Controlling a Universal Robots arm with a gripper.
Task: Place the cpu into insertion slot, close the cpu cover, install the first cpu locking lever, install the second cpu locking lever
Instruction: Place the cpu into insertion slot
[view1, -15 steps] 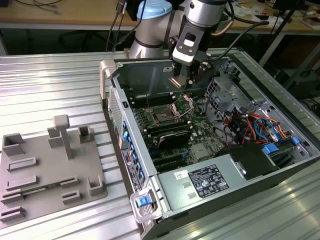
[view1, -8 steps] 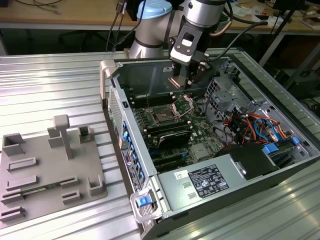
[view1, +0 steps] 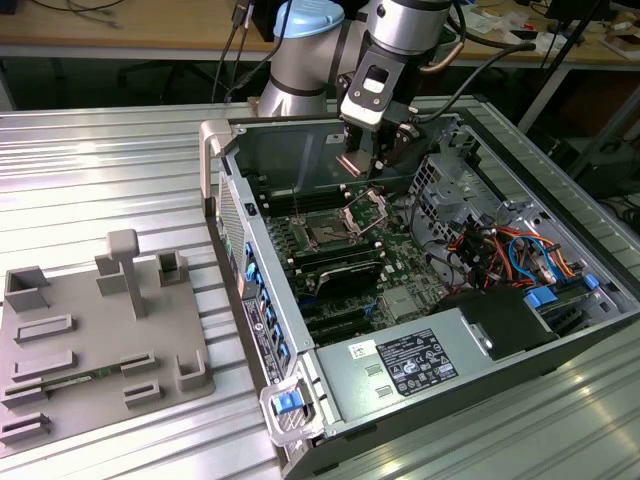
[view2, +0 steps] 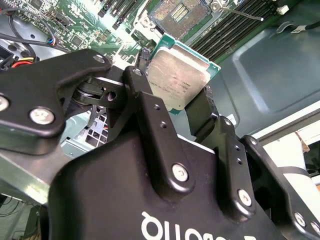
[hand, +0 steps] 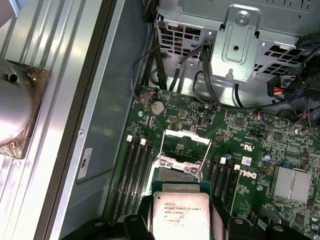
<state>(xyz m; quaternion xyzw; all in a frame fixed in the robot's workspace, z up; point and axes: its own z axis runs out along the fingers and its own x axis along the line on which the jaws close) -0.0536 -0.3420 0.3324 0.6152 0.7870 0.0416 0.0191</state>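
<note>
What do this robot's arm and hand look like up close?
The arm is a silver-grey tube with a light blue joint cap and a black cable alongside. The hand is black, with jointed fingers, silver screws and white lettering.

**Silver Arm, Black Gripper**

In the exterior view the arm (view1: 300, 80) was made of rounded, silvery-grey joints, one closed by a pale blue cap (view1: 305, 20). A dark box with a pale face (view1: 366, 95) sat at its wrist, and a black cable (view1: 500, 57) looped off toward the exterior view's right. In the second wrist view the gripper (view2: 175, 87) was matte black, with a broad body bearing white lettering, hinged links, and two flat fingers (view2: 150, 117) dotted with small holes. Bright round screw heads (view2: 180, 172) marked the pivots.
</note>
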